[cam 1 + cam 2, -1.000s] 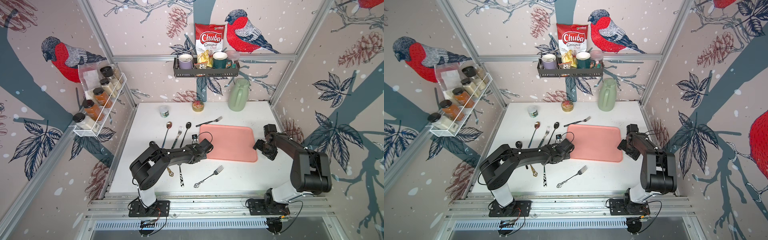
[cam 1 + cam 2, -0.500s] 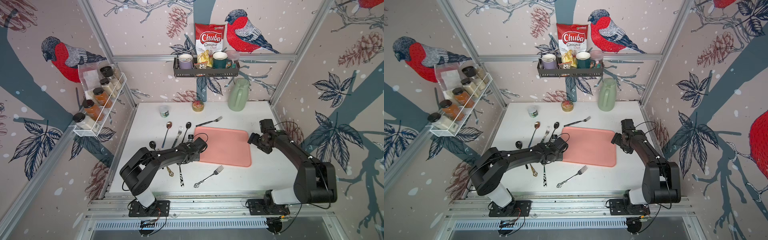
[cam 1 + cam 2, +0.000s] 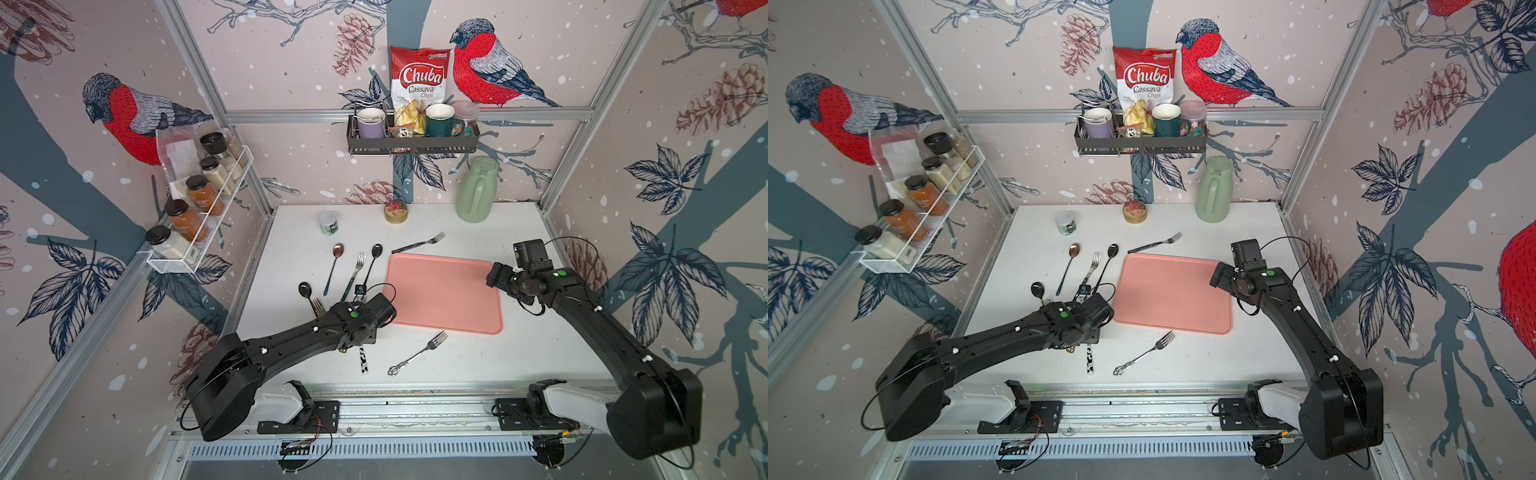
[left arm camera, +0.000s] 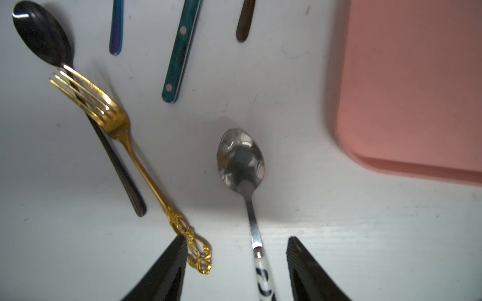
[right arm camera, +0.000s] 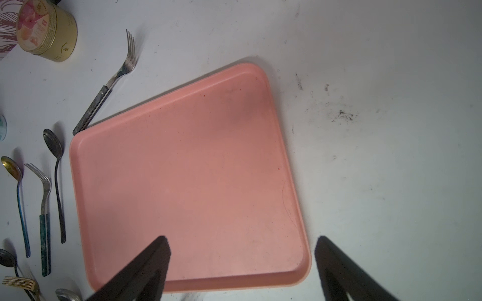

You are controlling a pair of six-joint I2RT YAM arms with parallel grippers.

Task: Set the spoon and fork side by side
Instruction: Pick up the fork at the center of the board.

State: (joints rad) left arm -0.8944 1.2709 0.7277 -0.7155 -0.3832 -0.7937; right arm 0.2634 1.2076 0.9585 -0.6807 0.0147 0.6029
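arms point(image 3: 291, 336): black, jointed | bases point(image 3: 278, 401): white | wrist dots point(image 3: 353, 314): green | cables point(image 3: 384, 284): black

Spoon point(image 4: 241, 159) lies between fork point(image 4: 125, 146) (crossing a second spoon point(image 4: 41, 39)) and tray point(image 4: 417, 91).

Enclosure: bird-print walls point(image 3: 291, 62), white table point(image 3: 519, 357).
Aluminium posts point(image 3: 202, 70) at rear corners; wire rack point(image 3: 172, 265) at left of frame; dark shelf point(image 3: 411, 143) at upper centre.

One legible marking: a red-and-white chip bag point(image 3: 419, 89) on the wall shelf point(image 3: 413, 143) reads "Chuba Cassava Chips". Jar and tin labels are unreadable.
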